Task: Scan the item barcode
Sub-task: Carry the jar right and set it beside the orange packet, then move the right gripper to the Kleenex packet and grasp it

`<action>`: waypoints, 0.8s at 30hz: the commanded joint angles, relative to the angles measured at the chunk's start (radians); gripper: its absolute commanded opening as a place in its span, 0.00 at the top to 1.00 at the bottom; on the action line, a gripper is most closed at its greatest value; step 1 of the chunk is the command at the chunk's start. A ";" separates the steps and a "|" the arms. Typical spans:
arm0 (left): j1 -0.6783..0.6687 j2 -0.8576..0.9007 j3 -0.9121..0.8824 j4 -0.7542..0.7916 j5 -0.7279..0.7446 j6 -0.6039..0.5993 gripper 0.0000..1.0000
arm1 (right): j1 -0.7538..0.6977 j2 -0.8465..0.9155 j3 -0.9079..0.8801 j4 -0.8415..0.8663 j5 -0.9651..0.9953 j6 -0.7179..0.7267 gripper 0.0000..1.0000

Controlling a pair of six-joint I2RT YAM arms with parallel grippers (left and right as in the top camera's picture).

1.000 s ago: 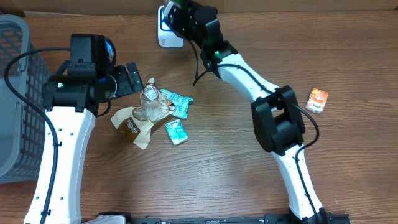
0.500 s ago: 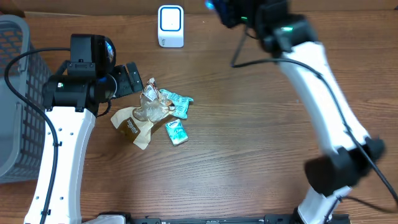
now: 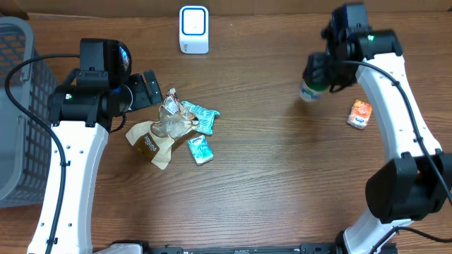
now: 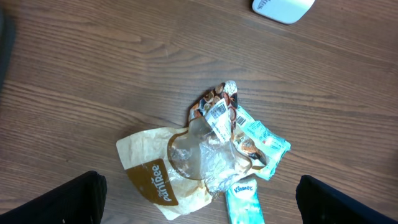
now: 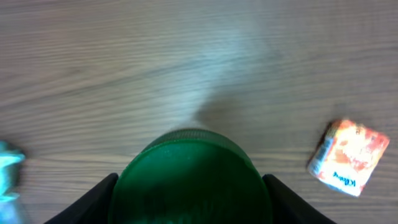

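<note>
My right gripper [image 3: 316, 76] is shut on a round container with a green lid [image 5: 191, 177]; both fingers press the lid's sides. In the overhead view the container [image 3: 308, 90] shows white below the gripper, at the right of the table, left of an orange packet. The white barcode scanner [image 3: 193, 29] stands at the back centre, far from it. At the left, my left gripper [image 3: 150, 89] is open above a pile of packets [image 4: 214, 146], with nothing between its fingers.
The pile holds a brown-and-white bag [image 3: 148, 143], a clear crumpled wrapper, a teal packet [image 3: 203, 116] and a tissue pack [image 3: 200, 150]. An orange packet [image 3: 360, 113] lies right of the held container. A grey basket [image 3: 14, 106] stands at the left edge.
My right arm has swung from the scanner at the back over to the right side, carrying the green-lidded container. The left arm and the pile have not moved.
</note>
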 commanded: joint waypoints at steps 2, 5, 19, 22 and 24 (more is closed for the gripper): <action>0.005 -0.002 0.017 0.000 -0.013 0.023 0.00 | -0.069 0.002 -0.161 0.120 0.127 0.063 0.63; 0.005 -0.002 0.017 0.000 -0.013 0.023 0.00 | -0.099 0.002 -0.220 0.193 0.184 0.062 0.63; 0.005 -0.002 0.017 0.000 -0.013 0.023 0.00 | -0.128 0.010 -0.304 0.325 0.216 0.063 0.39; 0.005 -0.002 0.017 0.000 -0.013 0.023 0.00 | -0.128 0.010 -0.303 0.317 0.216 0.063 0.37; 0.005 -0.002 0.017 0.000 -0.013 0.023 0.00 | -0.128 0.010 -0.303 0.312 0.216 0.063 0.37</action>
